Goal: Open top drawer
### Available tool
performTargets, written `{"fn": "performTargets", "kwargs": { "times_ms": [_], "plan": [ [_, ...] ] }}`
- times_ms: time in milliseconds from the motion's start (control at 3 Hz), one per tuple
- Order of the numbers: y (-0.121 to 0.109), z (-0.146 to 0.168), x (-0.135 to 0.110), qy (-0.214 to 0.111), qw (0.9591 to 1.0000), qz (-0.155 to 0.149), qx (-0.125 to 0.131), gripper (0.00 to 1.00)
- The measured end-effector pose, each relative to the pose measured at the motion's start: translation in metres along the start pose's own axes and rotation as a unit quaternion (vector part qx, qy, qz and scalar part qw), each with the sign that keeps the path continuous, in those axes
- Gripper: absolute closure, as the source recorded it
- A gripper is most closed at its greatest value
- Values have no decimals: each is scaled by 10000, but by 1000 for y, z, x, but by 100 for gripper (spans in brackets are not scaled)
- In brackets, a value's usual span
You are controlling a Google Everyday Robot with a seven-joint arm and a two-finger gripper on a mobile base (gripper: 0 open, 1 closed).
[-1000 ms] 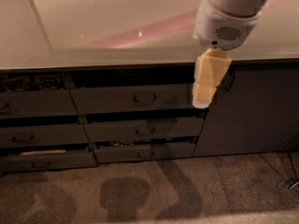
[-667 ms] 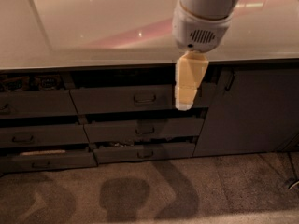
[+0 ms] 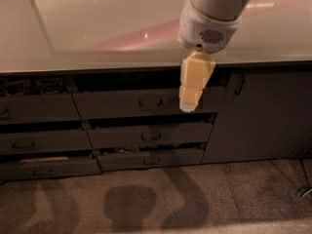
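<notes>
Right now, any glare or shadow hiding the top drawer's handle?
Camera view: dim overall. Pink glare streaks the countertop only, not the top drawer; its handle is dark-on-dark but visible. The gripper hangs in front of the drawer's right end, clear of the handle. Soft shadows fall on the carpet.

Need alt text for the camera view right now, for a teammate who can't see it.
The gripper hangs pointing down in front of the top drawer, just right of its loop handle and not on it. Shallower drawers sit below, a plain cabinet door to the right, a pale countertop above.
</notes>
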State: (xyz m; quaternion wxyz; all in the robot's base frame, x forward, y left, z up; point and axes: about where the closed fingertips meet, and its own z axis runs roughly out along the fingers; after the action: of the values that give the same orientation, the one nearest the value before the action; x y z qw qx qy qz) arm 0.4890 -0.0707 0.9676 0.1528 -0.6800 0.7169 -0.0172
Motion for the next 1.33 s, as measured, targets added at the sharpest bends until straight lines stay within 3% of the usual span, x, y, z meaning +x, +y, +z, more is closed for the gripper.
{"fn": "performTargets", "kwargs": {
  "times_ms": [333, 667, 1000, 1333],
  "plan": [
    [-8, 11, 16, -1013, 9945, -189, -204, 0],
    [-1, 13, 10, -1976, 9766, -652, -548, 0],
    [3, 9, 0, -2224, 9700, -790, -588, 0],
    [3, 10, 0, -2223, 9700, -790, -588, 0]
  ]
}}
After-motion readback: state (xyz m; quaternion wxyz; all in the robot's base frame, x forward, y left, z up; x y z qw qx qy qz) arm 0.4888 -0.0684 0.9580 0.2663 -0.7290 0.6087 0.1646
